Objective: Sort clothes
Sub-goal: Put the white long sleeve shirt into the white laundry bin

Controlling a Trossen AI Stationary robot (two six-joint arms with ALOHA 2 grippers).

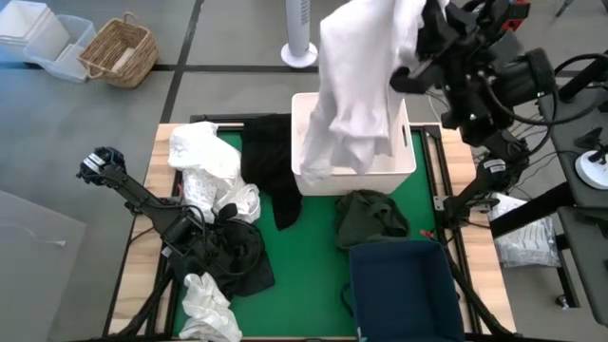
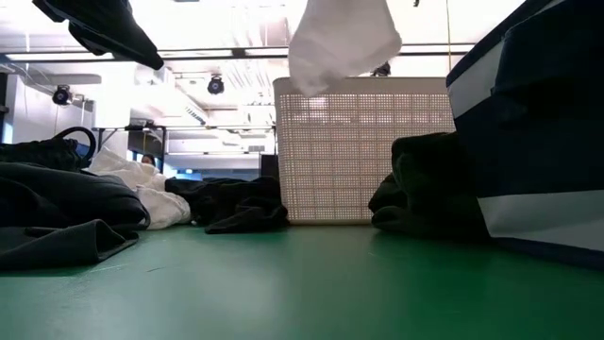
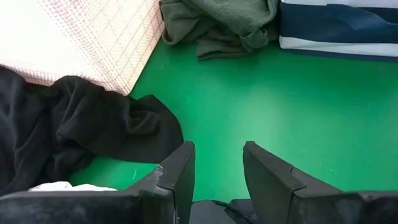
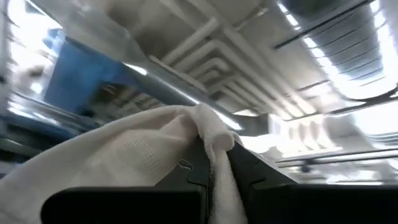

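Green matting covers the table [image 1: 313,275], with a navy fabric bin [image 1: 404,290] at the lower right of the high view. At lower left, the left end effector [image 3: 217,177] hovers released above the mat beside a black garment [image 3: 74,134]. Mid-frame lies a dark green garment [image 1: 370,217]. Farther up, the right end effector [image 4: 217,168] is clenched on a white garment [image 1: 361,76], dangling it over the white bin [image 1: 404,161].
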